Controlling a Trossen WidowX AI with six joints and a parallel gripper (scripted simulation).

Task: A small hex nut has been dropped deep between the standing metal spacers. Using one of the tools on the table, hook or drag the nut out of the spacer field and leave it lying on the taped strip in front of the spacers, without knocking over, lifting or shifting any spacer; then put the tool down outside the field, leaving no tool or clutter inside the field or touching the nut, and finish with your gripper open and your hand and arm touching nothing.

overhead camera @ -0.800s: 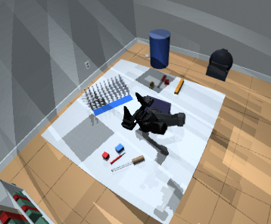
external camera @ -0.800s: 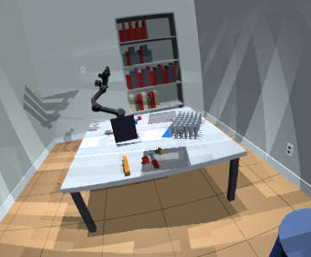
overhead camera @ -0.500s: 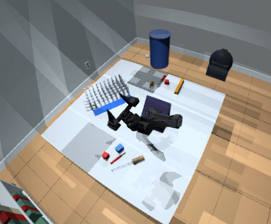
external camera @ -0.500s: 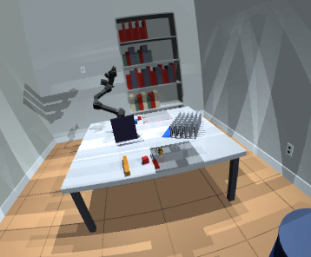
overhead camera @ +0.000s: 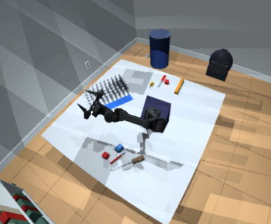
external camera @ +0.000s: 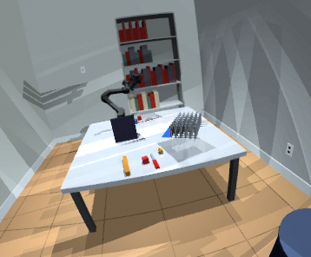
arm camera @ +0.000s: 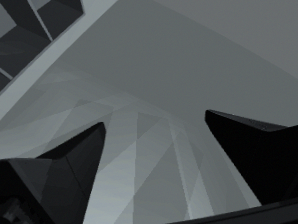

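The metal spacers [overhead camera: 119, 86] [external camera: 186, 126] stand upright in rows, with the blue taped strip [overhead camera: 119, 102] [external camera: 166, 134] along their front. The nut cannot be made out. A long thin tool with a brown handle [overhead camera: 138, 159] lies on the table, beside a shorter red tool [overhead camera: 116, 158]. Another red-handled tool [overhead camera: 163, 79] [external camera: 156, 164] lies on the opposite side of the arm. My gripper [overhead camera: 83, 98] [arm camera: 156, 120] is open and empty, raised high above the table. In the top view it overlaps the spacers' near left part; the wrist view shows only walls and shelving beyond its fingers.
A blue block [overhead camera: 119, 147] and a red block [overhead camera: 105, 155] lie near the brown-handled tool. An orange bar [overhead camera: 179, 85] [external camera: 126, 166], another red block [overhead camera: 166, 82] [external camera: 145, 160] and a small yellow piece [overhead camera: 151, 83] [external camera: 160, 150] lie across the table. A dark box [external camera: 124, 128] stands by the arm's base.
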